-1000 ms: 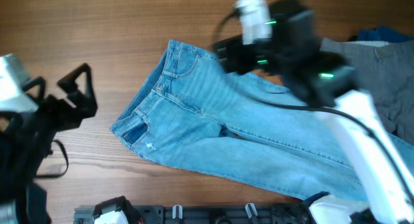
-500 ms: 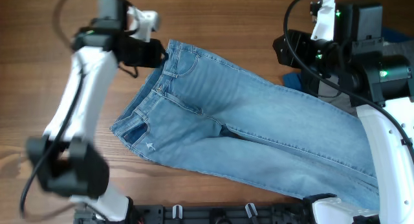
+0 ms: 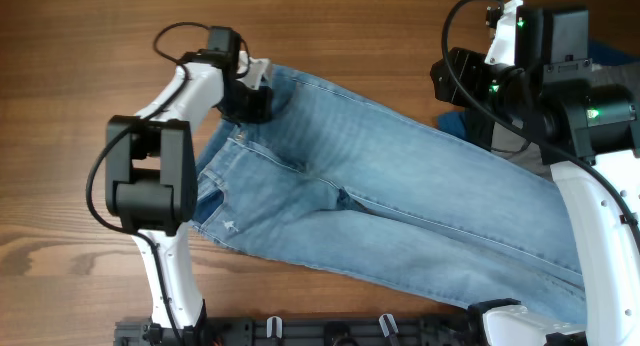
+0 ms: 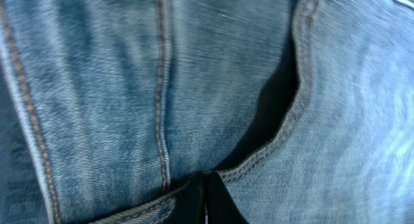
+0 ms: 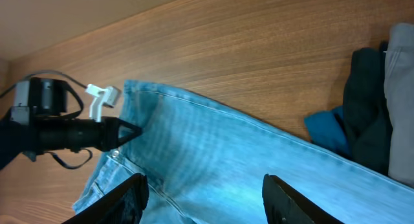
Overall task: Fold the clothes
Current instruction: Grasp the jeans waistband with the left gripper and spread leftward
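The clothes here are light-blue denim jeans [image 3: 400, 196] lying flat and slanting across the table, waistband at the upper left, legs running to the lower right. My left gripper [image 3: 258, 98] presses on the waistband area and is shut on the denim. In the left wrist view its black fingers [image 4: 206, 201] meet at a stitched pocket seam of the jeans [image 4: 97, 88]. My right gripper [image 3: 446, 86] hangs open above the upper leg. Its two fingers stand wide apart over the jeans [image 5: 259, 166], with nothing between them [image 5: 207, 199].
A pile of other garments lies at the right edge: bright blue [image 5: 326, 133], black [image 5: 362, 107] and grey [image 5: 402, 88]. In the overhead view the grey piece [image 3: 530, 164] shows beside the right arm. Bare wooden table [image 3: 80, 46] surrounds the jeans.
My left arm swung in from the left edge to the jeans' waistband, and its gripper went from open to shut there. The right arm drew back toward the right, off the jeans' middle.
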`<state>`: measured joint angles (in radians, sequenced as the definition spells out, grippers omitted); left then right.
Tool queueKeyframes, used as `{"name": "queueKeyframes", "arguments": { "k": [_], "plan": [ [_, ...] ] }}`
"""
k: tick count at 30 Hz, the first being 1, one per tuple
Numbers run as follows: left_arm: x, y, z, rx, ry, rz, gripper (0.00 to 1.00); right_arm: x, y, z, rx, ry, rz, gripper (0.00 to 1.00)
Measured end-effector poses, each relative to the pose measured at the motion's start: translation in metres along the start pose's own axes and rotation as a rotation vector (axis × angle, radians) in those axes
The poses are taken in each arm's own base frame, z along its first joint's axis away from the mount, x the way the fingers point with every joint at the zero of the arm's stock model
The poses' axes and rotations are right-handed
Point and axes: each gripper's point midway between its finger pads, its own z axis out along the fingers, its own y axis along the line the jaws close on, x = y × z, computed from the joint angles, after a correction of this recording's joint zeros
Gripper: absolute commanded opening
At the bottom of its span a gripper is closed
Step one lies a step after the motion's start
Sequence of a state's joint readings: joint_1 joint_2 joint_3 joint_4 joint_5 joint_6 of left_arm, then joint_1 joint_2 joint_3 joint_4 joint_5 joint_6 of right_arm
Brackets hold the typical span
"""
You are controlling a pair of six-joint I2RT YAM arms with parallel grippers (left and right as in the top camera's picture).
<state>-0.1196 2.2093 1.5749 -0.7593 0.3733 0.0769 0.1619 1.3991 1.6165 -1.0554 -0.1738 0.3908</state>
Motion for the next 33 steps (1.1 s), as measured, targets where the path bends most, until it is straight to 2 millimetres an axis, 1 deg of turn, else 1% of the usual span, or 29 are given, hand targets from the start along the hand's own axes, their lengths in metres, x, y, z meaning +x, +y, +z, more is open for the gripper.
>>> {"name": "queueKeyframes", "arguments": {
  "k": [2,5,8,9,10,11,12,13,15,18,20,21,22,23,24,25,27,28,29,30,31,32,33],
  "plan": [
    [0.001,0.020,-0.007,-0.018,0.003,-0.078,0.04,0.000,0.000,0.000,0.001,0.001,0.007,0.60],
    [0.008,0.070,-0.027,-0.040,-0.004,-0.240,0.04,0.003,-0.002,0.002,0.006,0.014,0.020,0.59],
    [0.022,0.146,-0.059,-0.088,-0.054,-0.444,0.04,0.005,-0.003,0.002,0.012,0.025,0.023,0.59],
    [0.026,0.166,-0.067,-0.103,-0.072,-0.494,0.04,0.005,-0.003,0.002,0.013,0.025,0.026,0.59],
    [0.034,0.194,-0.080,-0.120,-0.101,-0.569,0.04,0.006,-0.003,0.002,0.014,0.026,0.026,0.59],
    [0.041,0.213,-0.089,-0.130,-0.123,-0.625,0.04,0.006,-0.004,0.002,0.015,0.029,0.027,0.59],
    [0.051,0.239,-0.101,-0.149,-0.154,-0.695,0.04,0.007,-0.004,0.003,0.017,0.033,0.031,0.59],
    [0.063,0.263,-0.113,-0.168,-0.182,-0.762,0.04,0.007,-0.004,0.003,0.018,0.035,0.032,0.59],
    [0.091,0.303,-0.136,-0.198,-0.226,-0.882,0.04,0.008,-0.005,0.004,0.021,0.039,0.032,0.59],
    [0.125,0.339,-0.159,-0.231,-0.267,-1.001,0.04,0.010,-0.006,0.007,0.026,0.051,0.032,0.59],
    [0.145,0.354,-0.173,-0.248,-0.292,-1.062,0.06,0.013,-0.008,0.013,0.035,0.074,0.031,0.59],
    [0.149,0.357,-0.178,-0.251,-0.304,-1.074,0.08,0.016,-0.010,0.017,0.043,0.093,0.034,0.58],
    [0.150,0.357,-0.183,-0.251,-0.316,-1.077,0.11,0.018,-0.012,0.021,0.050,0.111,0.037,0.55],
    [0.147,0.353,-0.194,-0.247,-0.343,-1.070,0.15,0.026,-0.018,0.035,0.073,0.166,0.045,0.49],
    [0.133,0.342,-0.214,-0.230,-0.401,-1.025,0.16,0.028,-0.020,0.039,0.080,0.183,0.047,0.47],
    [0.123,0.332,-0.227,-0.215,-0.434,-0.983,0.17,0.032,-0.023,0.048,0.091,0.209,0.053,0.42],
    [0.107,0.306,-0.243,-0.179,-0.462,-0.907,0.17,0.038,-0.028,0.063,0.109,0.254,0.057,0.38],
    [0.097,0.288,-0.250,-0.160,-0.465,-0.854,0.13,0.041,-0.031,0.072,0.120,0.278,0.065,0.34],
    [0.089,0.273,-0.252,-0.145,-0.461,-0.812,0.11,0.044,-0.034,0.079,0.128,0.298,0.070,0.31],
    [0.079,0.253,-0.250,-0.122,-0.444,-0.759,0.08,0.047,-0.037,0.088,0.139,0.321,0.077,0.27],
    [0.071,0.232,-0.245,-0.098,-0.415,-0.710,0.05,0.050,-0.039,0.093,0.146,0.337,0.083,0.24],
    [0.066,0.218,-0.238,-0.079,-0.387,-0.677,0.04,0.052,-0.041,0.099,0.152,0.352,0.085,0.21],
    [0.061,0.199,-0.226,-0.056,-0.345,-0.634,0.04,0.055,-0.043,0.105,0.160,0.368,0.094,0.18]
  ]
}}
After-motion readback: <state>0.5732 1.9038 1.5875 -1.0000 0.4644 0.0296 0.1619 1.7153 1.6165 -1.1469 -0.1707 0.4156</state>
